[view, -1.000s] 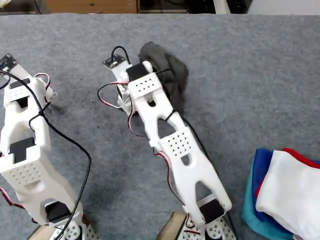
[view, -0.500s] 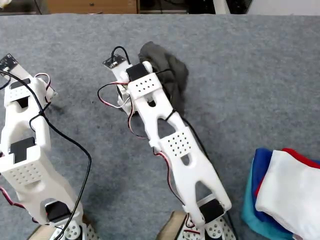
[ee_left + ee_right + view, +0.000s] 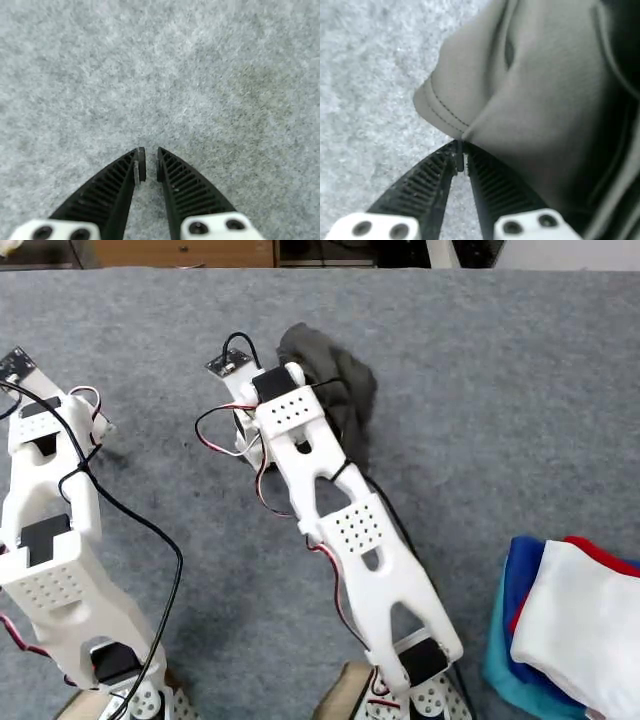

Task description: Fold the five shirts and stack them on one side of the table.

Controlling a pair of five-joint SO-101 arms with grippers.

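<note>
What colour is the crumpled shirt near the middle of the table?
The crumpled shirt is dark grey, seen best in the high view.

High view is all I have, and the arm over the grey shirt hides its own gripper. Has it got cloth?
Observer: Yes. The right gripper is shut on a stitched edge of the shirt.
Operator: Is the cloth flat there or bunched?
Observer: Bunched. Folds rise just beyond the tips.
Operator: And the left gripper?
Observer: The left gripper holds nothing. Its jaws are nearly together over bare mat.
</note>
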